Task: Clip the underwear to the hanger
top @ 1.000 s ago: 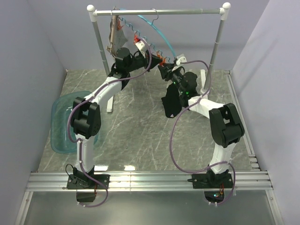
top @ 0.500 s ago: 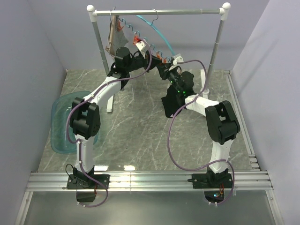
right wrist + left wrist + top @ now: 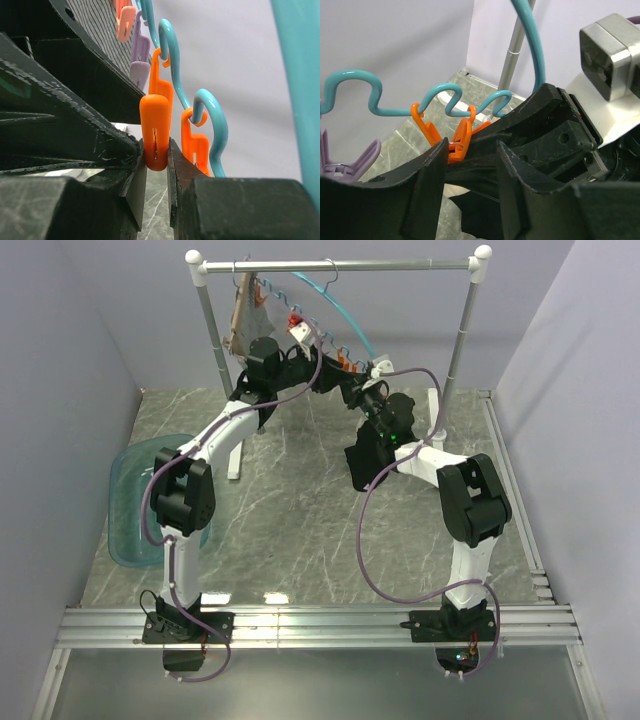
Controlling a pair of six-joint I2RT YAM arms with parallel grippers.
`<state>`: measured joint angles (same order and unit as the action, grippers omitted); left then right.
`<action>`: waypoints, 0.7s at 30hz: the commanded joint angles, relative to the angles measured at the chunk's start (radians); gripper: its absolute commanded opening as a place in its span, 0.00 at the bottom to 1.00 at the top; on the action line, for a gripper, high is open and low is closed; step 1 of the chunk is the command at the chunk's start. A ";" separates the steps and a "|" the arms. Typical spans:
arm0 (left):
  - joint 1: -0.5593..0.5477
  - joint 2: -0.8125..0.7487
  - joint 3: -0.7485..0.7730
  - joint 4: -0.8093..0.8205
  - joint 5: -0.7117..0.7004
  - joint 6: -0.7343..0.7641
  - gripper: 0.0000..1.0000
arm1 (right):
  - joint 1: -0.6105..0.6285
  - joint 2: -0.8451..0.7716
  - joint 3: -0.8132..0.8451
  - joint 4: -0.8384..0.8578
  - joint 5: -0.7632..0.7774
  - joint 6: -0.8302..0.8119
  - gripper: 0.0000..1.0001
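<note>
1. Rack and hanger. We see the hanger (image 3: 300, 75), a teal wavy hoop, hung by its hook from the metal rail (image 3: 340, 266) at the back of the table. Both arms reach up to its row of clips.
2. Right gripper (image 3: 156, 157). Its fingers (image 3: 179, 172) are clenched on one orange clip (image 3: 155, 132), with a pad pressed against each flat side. A second orange clip (image 3: 196, 145) hangs just beside it on the next loop of the wire. Purple clips (image 3: 140, 60) follow further along the row.
3. Left gripper (image 3: 470, 165). Its fingers (image 3: 427, 195) stand apart, released, and grasp nothing. The pinched orange clip (image 3: 459, 142) shows just above the gap between them. The black body of the right gripper lies close against the far side of that gap, with its wrist camera (image 3: 612, 55) above.
4. The underwear (image 3: 475, 220). We see black fabric with a pale edge below the orange clip, lying on the table far below the left fingers, which do not press on it. In the overhead view it appears as a dark cloth lying on the table below the two grippers. The clip does not bite the fabric.
5. Surroundings. A tan and grey cloth (image 3: 245, 315) hangs at the left end of the rail. A teal basin (image 3: 135, 500) sits on the table beside the left arm.
</note>
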<state>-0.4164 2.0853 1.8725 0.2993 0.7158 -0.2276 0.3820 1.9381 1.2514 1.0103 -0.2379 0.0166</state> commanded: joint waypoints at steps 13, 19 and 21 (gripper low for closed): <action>0.030 -0.045 -0.087 0.043 -0.050 -0.053 0.53 | 0.009 0.004 0.036 0.059 0.015 -0.007 0.00; 0.031 -0.059 -0.095 0.032 -0.088 -0.036 0.55 | 0.009 0.004 0.037 0.062 0.008 -0.009 0.00; 0.033 -0.050 -0.087 0.032 -0.090 -0.030 0.57 | 0.009 0.005 0.039 0.062 0.005 -0.007 0.00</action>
<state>-0.3882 2.0525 1.7859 0.3401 0.6529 -0.2741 0.3836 1.9427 1.2514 1.0248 -0.2253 0.0097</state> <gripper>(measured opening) 0.563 0.248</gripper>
